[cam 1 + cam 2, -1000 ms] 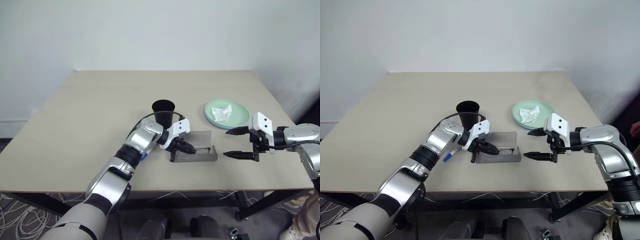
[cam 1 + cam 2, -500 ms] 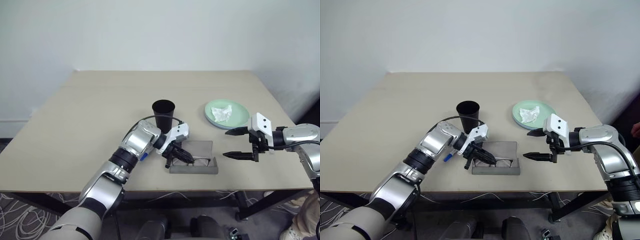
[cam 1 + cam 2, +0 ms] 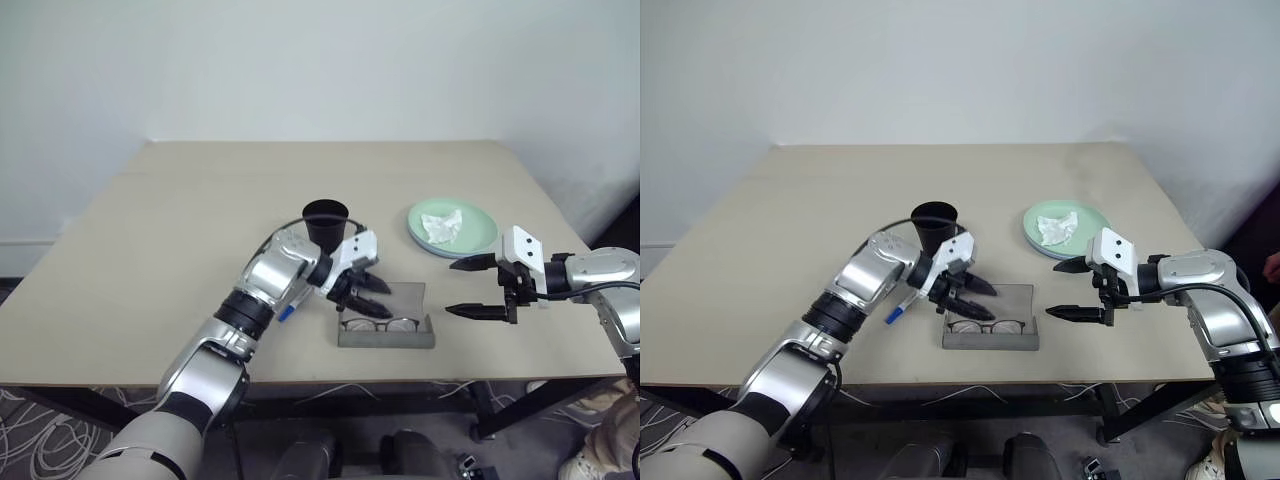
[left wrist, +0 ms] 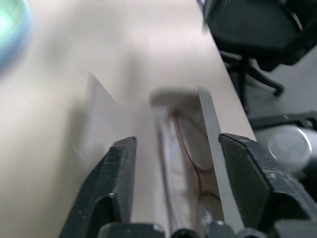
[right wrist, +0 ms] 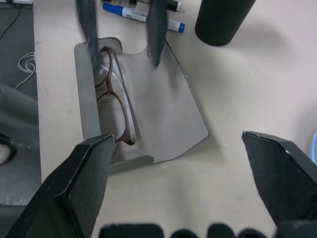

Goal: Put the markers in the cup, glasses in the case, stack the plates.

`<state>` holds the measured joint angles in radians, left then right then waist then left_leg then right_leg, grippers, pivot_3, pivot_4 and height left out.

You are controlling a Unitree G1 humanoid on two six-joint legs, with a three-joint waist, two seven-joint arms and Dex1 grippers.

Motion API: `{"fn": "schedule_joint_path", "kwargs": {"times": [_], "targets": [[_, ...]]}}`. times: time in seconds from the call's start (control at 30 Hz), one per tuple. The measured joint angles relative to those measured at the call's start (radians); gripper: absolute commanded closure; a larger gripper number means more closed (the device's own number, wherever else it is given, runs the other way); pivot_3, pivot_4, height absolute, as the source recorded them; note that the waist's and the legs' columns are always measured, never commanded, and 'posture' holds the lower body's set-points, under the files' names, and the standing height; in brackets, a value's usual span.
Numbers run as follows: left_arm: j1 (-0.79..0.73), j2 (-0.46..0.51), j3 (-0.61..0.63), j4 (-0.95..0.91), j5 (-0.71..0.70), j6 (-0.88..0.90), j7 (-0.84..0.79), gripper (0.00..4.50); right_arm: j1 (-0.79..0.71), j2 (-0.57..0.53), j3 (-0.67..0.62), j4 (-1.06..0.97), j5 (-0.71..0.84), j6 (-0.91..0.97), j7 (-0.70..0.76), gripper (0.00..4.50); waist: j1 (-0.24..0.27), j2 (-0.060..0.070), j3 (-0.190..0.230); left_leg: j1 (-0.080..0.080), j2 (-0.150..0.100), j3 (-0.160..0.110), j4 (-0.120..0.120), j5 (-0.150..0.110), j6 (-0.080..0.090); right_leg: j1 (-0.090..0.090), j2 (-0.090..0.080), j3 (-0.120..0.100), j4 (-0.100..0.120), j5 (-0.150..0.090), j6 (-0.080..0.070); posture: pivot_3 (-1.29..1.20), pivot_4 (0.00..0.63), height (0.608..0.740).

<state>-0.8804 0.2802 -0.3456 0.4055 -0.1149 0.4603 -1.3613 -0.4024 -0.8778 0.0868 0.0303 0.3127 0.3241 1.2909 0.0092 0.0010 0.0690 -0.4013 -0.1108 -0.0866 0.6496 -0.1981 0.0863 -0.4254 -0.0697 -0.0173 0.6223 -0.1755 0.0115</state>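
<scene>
Tabletop (image 3: 180, 230): glasses (image 3: 377, 323) apparently inside case (image 3: 386, 334); left gripper (image 3: 371, 296) above, parted, empty.

Two markers (image 5: 143, 13), one black cup (image 3: 325, 222), one pair of glasses (image 3: 985, 326), one grey case (image 3: 386, 331), two stacked plates (image 3: 480, 232), one crumpled tissue (image 3: 441, 225).

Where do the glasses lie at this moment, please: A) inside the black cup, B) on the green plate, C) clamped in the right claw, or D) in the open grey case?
D: the glasses rest inside the open grey case, with the left claw open just above them and the right claw open and empty off to the side.
</scene>
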Motion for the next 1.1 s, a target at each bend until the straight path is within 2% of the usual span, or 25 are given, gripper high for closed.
{"fn": "schedule_joint_path", "kwargs": {"times": [0.07,0.27,0.43,0.57,1.1], "targets": [[-0.032,-0.006,0.030,0.008,-0.010,-0.006,0.037,2.39,0.000,0.000,0.000,0.003,0.000,0.000,0.001,0.00,0.000,0.000,0.000,0.000,0.000,0.000,0.000,0.000,0.000,0.000,0.000,0.000,0.000,0.000,0.000,0.00,0.000,0.739],[-0.054,-0.058,0.050,0.130,0.022,-0.092,0.172,4.45,-0.016,0.001,0.005,0.023,0.000,-0.003,0.002,0.00,0.000,0.000,0.000,0.001,0.000,0.000,0.000,0.000,0.000,0.001,0.000,0.000,0.000,0.000,0.000,0.00,0.000,0.739],[-0.049,-0.089,0.007,0.238,0.128,-0.224,0.317,4.48,-0.018,0.003,0.009,0.034,0.000,-0.007,0.008,0.00,0.000,0.000,0.000,0.001,0.000,0.000,0.000,0.000,0.000,0.001,0.000,0.000,0.000,0.001,0.001,0.00,0.000,0.739],[-0.048,-0.096,-0.003,0.271,0.163,-0.269,0.349,4.48,-0.019,0.005,0.009,0.034,-0.001,-0.010,0.013,0.00,0.000,0.000,0.000,0.001,0.000,0.001,0.000,0.000,0.000,0.001,0.000,0.000,0.000,0.001,0.001,0.00,0.000,0.739],[0.040,-0.047,-0.073,0.136,0.179,-0.205,0.178,4.48,-0.019,0.020,0.010,0.033,-0.001,-0.011,0.011,0.00,0.000,0.000,0.000,0.001,0.000,0.001,0.001,0.000,0.000,0.001,0.000,0.000,0.000,0.001,0.001,0.00,0.000,0.739]]}}
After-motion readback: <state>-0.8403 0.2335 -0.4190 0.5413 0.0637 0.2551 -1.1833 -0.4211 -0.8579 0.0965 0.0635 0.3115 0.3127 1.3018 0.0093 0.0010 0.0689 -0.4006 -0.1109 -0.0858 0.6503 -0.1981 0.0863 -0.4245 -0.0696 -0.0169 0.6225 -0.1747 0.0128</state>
